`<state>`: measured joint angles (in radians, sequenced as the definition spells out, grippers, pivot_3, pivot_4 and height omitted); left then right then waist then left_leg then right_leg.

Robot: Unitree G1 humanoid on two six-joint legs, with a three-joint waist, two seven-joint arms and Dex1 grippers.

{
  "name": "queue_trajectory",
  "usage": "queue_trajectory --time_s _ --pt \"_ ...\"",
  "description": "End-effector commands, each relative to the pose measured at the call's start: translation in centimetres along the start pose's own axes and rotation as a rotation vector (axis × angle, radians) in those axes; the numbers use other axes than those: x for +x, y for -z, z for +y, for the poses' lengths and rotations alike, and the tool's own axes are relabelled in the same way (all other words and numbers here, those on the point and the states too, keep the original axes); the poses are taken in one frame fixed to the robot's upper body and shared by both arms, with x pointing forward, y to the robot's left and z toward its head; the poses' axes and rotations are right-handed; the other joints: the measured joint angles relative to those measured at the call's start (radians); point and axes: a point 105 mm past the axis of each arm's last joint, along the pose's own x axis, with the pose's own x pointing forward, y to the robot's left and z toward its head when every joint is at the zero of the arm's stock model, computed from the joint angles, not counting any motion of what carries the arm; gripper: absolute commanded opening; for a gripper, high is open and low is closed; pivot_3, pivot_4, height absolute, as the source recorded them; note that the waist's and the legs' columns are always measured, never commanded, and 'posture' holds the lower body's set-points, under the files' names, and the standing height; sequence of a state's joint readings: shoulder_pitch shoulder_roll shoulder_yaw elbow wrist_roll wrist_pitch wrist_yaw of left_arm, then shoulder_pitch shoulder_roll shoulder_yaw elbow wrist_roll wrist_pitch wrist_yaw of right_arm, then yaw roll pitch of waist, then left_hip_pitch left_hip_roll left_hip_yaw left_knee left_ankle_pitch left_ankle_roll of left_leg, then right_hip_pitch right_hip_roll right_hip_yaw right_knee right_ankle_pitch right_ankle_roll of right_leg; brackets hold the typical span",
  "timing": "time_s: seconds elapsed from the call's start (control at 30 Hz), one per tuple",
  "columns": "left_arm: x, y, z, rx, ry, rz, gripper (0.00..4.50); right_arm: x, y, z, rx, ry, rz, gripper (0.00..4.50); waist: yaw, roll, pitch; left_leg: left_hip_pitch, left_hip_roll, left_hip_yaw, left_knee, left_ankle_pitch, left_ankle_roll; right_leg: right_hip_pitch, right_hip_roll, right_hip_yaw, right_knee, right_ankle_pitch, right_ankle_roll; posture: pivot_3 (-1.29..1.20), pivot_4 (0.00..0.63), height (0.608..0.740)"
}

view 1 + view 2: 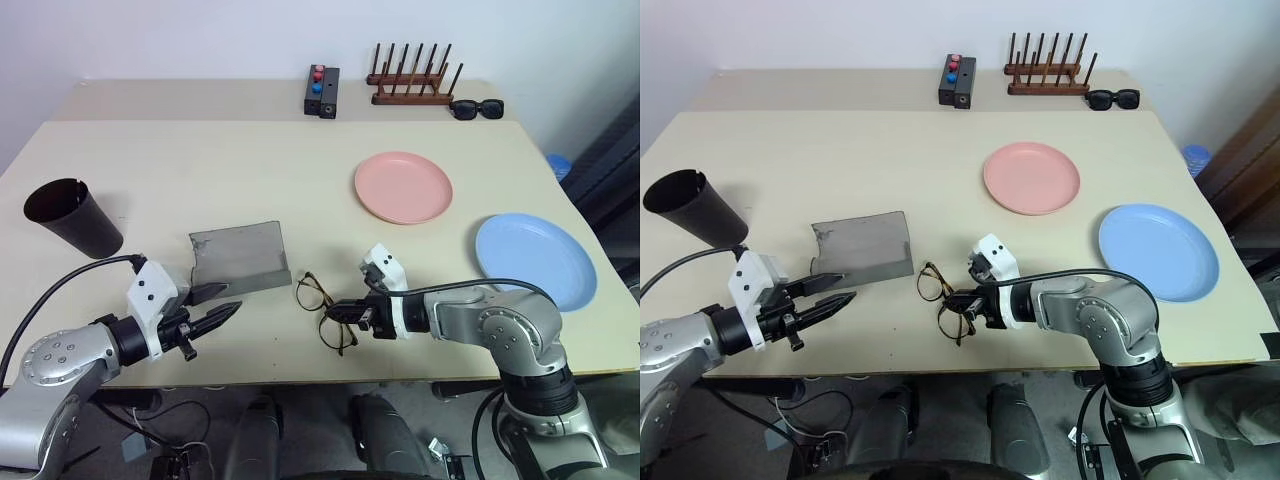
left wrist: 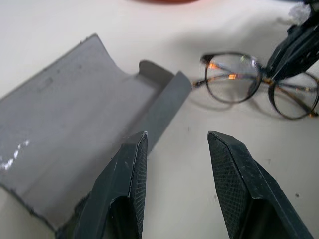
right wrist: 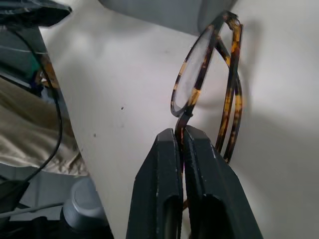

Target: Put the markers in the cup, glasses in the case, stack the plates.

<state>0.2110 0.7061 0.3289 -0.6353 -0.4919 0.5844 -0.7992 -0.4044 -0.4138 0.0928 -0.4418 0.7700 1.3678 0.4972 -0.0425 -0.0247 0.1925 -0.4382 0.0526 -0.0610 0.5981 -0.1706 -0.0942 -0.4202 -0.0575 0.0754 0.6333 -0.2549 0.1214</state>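
Nearest me, I have the right gripper (image 3: 180,137) pinching the bridge of the glasses (image 1: 322,305) on the table (image 1: 200,170), with the left gripper (image 1: 222,303) spread and empty beside the open case (image 1: 238,257). Farther off sit the cup (image 1: 72,216) and 2 plates, pink (image 1: 403,186) and blue (image 1: 535,261).

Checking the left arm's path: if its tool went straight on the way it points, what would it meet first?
Probably the glasses, which the right tool pinches shut; the open grey case lies just beside that line. Depth is unclear.
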Motion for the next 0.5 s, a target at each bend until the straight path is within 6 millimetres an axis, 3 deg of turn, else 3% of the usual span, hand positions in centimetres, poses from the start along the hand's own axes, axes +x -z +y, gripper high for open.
queue_trajectory --time_s 0.03,0.13,0.27,0.5 --pt "-0.8 -0.5 1.4 0.048 -0.092 -0.029 1.94 -0.9 -2.5 1.0 -0.119 -0.020 -0.066 0.05 -0.001 0.000 0.000 0.000 0.000 0.000 0.000 0.000 0.000 0.000 0.000 0.000 0.000 0.000 0.000 0.00 0.150 0.740" --pt "-1.8 -0.2 2.7 0.047 -0.188 -0.058 1.94 -1.2 -4.4 1.5 -0.249 -0.017 -0.077 0.05 -0.003 0.000 0.000 0.000 0.000 0.000 0.000 0.000 0.000 -0.001 0.000 0.000 0.000 0.000 0.000 0.00 0.150 0.740" --pt "-3.3 1.1 3.0 -0.002 -0.284 -0.102 1.94 -0.9 -8.0 3.0 -0.463 -0.077 -0.115 0.05 -0.007 0.001 0.000 0.000 0.000 0.001 -0.001 0.000 0.000 -0.002 0.000 0.001 0.000 0.000 0.000 0.00 0.150 0.740" --pt "-4.8 2.6 3.3 -0.031 -0.376 -0.149 1.94 2.9 -12.1 5.8 -0.758 -0.262 -0.121 0.05 -0.003 0.000 0.000 0.000 0.000 0.002 -0.001 0.000 0.000 -0.002 0.000 0.000 -0.001 0.001 -0.001 0.00 0.150 0.740"
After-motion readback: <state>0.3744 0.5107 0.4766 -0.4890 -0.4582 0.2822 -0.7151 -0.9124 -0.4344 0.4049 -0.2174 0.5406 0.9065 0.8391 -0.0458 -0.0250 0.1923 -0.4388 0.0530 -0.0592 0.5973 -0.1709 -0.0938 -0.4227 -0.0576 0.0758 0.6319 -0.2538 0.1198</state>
